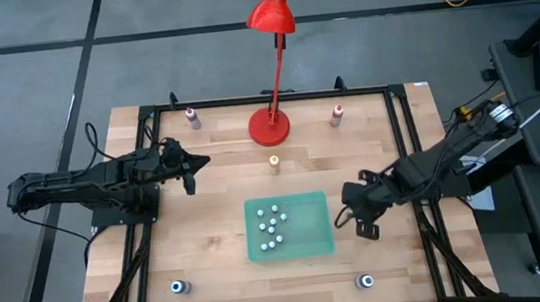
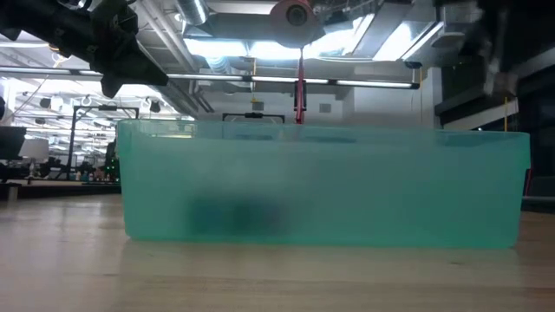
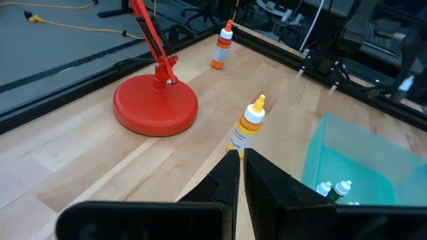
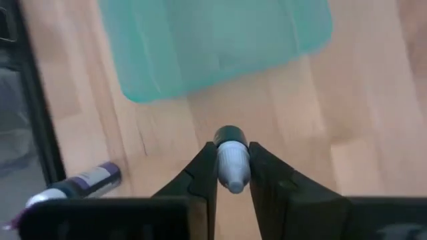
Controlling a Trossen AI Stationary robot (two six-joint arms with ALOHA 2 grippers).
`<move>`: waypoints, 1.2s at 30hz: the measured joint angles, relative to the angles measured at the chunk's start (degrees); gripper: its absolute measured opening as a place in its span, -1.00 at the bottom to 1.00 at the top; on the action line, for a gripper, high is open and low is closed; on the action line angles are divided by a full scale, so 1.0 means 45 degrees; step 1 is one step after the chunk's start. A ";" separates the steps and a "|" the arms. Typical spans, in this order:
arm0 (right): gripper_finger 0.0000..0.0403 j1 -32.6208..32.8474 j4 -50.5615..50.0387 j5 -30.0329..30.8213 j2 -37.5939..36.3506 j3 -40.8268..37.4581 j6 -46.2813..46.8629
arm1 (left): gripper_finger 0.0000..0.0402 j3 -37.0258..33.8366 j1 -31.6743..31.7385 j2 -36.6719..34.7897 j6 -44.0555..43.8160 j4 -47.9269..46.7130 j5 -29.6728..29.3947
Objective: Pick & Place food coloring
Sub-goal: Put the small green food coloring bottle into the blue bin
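Right wrist view — right gripper (image 4: 233, 175) clamped on a small bottle (image 4: 232, 162), apparently grey-capped, near green tray (image 4: 200, 47).

Most of the tiny white-capped food coloring bottles (image 1: 272, 223) sit clustered in the green tray (image 1: 314, 237), with others scattered around the table.

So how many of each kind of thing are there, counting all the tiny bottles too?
Little bottles in the green tray: about 9, they are crowded
Loose bottles out on the table: 5
Held bottle in the right gripper: 1
Red lamp: 1
Green tray: 1
Total: about 17
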 joint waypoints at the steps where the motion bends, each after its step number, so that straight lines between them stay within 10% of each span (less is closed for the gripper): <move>1: -0.67 -0.0115 0.0028 0.0002 0.0008 0.0201 -0.0546 | -0.91 0.0000 0.0002 0.0000 -0.0004 0.0000 0.0000; 12: -0.65 -0.1052 -0.0110 -0.0647 0.0508 0.2258 -0.5161 | -0.91 0.0000 0.0004 0.0005 0.0000 0.0000 0.0010; 36: -0.64 -0.1347 -0.1356 -0.1259 0.5193 0.7724 -0.6960 | -0.91 0.0000 0.0000 0.0000 0.0005 0.0000 0.0151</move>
